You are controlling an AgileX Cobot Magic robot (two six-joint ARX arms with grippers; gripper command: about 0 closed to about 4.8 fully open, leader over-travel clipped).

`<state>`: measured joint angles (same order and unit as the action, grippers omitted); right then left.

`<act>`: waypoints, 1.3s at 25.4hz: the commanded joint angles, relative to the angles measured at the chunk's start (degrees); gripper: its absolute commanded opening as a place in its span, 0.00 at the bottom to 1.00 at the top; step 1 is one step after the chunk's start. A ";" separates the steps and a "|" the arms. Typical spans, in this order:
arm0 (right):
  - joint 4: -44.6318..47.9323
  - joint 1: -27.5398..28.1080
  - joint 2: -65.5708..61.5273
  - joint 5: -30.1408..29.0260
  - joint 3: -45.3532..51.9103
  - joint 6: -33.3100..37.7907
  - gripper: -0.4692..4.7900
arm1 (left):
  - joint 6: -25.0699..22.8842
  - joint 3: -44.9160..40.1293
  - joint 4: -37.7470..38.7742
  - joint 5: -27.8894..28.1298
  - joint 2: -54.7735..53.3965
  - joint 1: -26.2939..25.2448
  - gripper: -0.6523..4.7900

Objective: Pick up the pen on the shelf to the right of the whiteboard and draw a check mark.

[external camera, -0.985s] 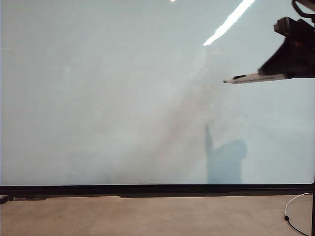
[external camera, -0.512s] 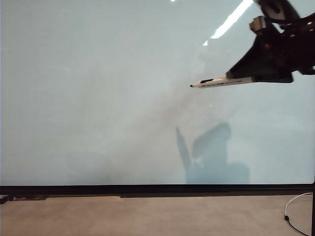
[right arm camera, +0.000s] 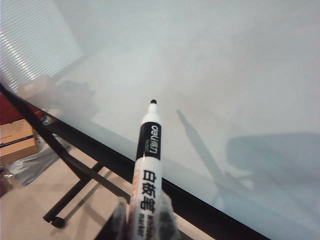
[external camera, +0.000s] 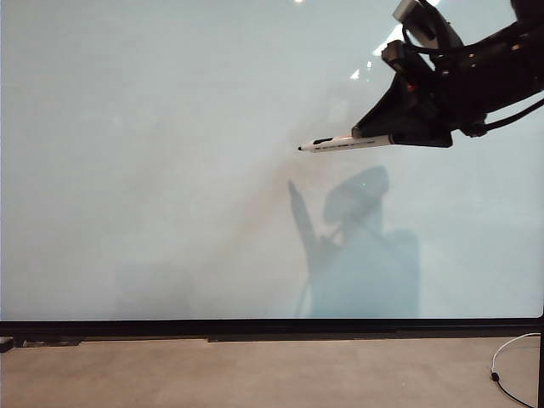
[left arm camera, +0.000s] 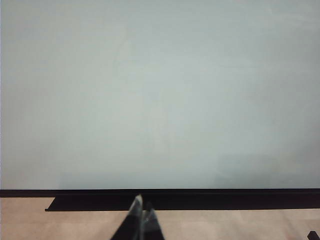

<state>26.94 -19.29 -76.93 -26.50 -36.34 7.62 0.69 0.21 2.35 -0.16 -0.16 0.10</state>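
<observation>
The whiteboard [external camera: 170,170] fills nearly the whole exterior view, bare of any drawn line. My right gripper [external camera: 387,136] reaches in from the upper right, shut on the pen [external camera: 344,143], a slim white marker whose dark tip points left, clear of the board. In the right wrist view the pen [right arm camera: 147,165] sticks out from between the fingers of the right gripper [right arm camera: 145,220], tip toward the whiteboard [right arm camera: 225,75]. My left gripper [left arm camera: 142,212] is shut and empty, low before the whiteboard [left arm camera: 160,90]. The shelf is out of view.
A black frame [external camera: 272,327] runs along the board's bottom edge above a tan floor. A white cable [external camera: 510,357] lies at the lower right. The board's black stand leg with a caster [right arm camera: 57,220] and cardboard boxes [right arm camera: 17,137] appear in the right wrist view.
My right arm has swung leftward across the board, carrying the pen. Its shadow on the board has grown and shifted left. The left gripper has not moved.
</observation>
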 commanded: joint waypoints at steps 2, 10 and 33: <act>1.75 -0.55 -1.16 0.72 -1.16 0.37 0.08 | -0.24 0.17 -0.70 -0.02 -0.02 0.00 0.11; 3.78 -0.83 -2.40 3.65 -1.77 1.44 0.08 | -0.24 0.17 -0.70 -0.04 -0.02 0.00 0.11; 3.28 -0.79 -4.46 8.59 -2.36 1.64 0.08 | -0.24 0.17 -0.70 -0.04 -0.02 0.00 0.11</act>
<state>29.47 -20.10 -81.54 -19.07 -38.48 9.06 0.69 0.21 2.37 -0.19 -0.16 0.10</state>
